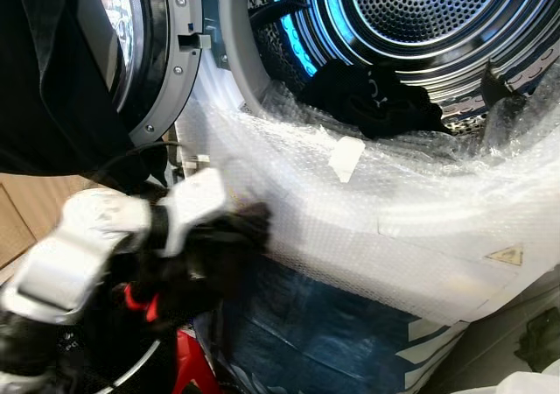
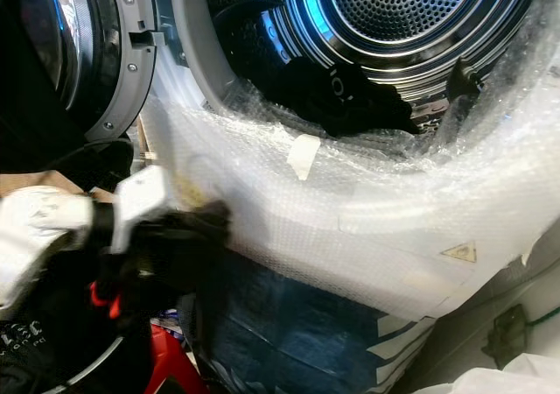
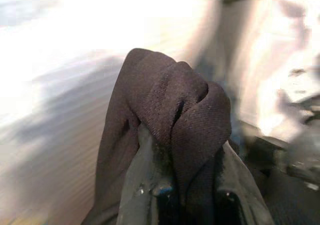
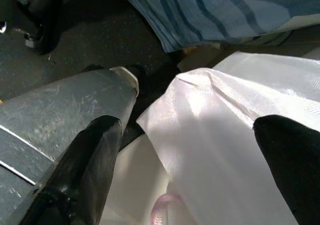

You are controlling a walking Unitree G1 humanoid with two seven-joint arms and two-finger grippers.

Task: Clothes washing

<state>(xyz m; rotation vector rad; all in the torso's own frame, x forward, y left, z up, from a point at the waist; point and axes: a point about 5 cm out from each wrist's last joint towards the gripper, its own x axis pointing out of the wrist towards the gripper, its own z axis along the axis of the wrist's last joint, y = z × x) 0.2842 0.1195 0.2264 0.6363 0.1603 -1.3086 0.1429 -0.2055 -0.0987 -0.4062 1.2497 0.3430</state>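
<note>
While the washer door (image 1: 153, 52) stands swung open at far left, the left tool (image 3: 182, 185) is clenched on a dark cloth (image 3: 170, 120), held low against the bubble wrap (image 1: 367, 201) draped over the drum's lower rim. Further right, more dark clothes (image 1: 376, 101) lie inside the drum (image 1: 411, 17), at its front edge. Right tool (image 4: 200, 150) hangs with fingers (image 4: 85, 165) spread apart above a white sheer fabric (image 4: 220, 135), gripping nothing.

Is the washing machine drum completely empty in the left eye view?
No: a dark garment already lies at the bottom front of the drum, just behind the bubble-wrapped rim.
</note>
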